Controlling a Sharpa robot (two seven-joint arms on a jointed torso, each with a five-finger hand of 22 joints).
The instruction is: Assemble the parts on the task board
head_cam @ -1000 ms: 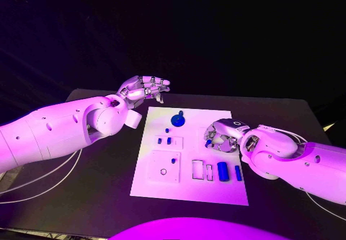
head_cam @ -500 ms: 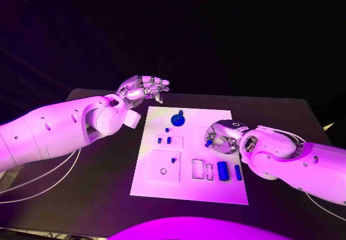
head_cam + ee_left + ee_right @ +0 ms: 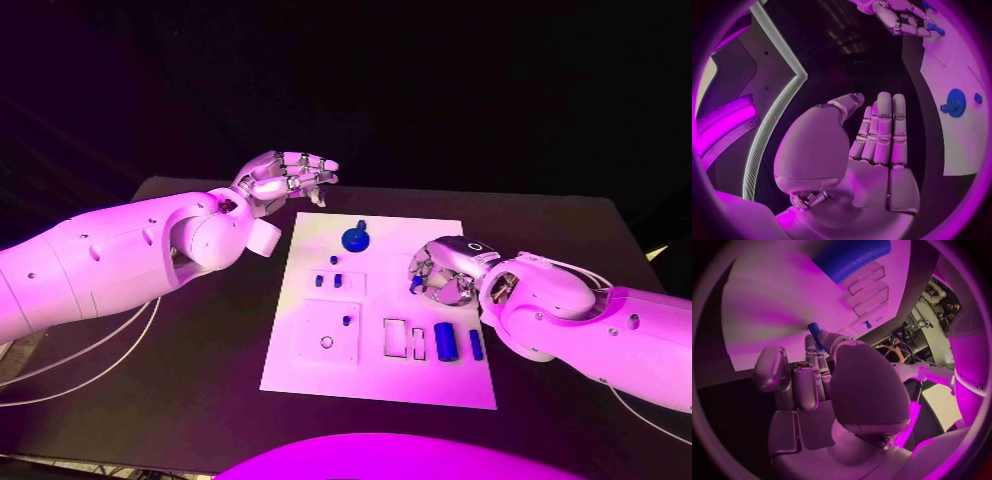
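The white task board point(image 3: 378, 382) lies mid-table. On it are a blue gear point(image 3: 355, 240), small blue pegs point(image 3: 329, 282), a blue cylinder point(image 3: 444, 342) and a thin blue bar point(image 3: 476, 345). My right hand point(image 3: 441, 270) hovers over the board's right side and pinches a small blue part point(image 3: 417, 285) between thumb and fingers; the part point(image 3: 815, 334) pokes out past the fingertips, with the cylinder point(image 3: 851, 257) beyond it. My left hand point(image 3: 290, 177) is raised beyond the board's far left corner. It holds nothing, and its fingers point(image 3: 882, 127) lie straight beside each other.
Two empty rectangular slots point(image 3: 402, 339) sit left of the cylinder, and a raised square block point(image 3: 329, 334) with a peg and a ring stands at the board's left. The gear point(image 3: 955, 102) lies on the board point(image 3: 945, 60). Black table point(image 3: 173, 400) surrounds the board.
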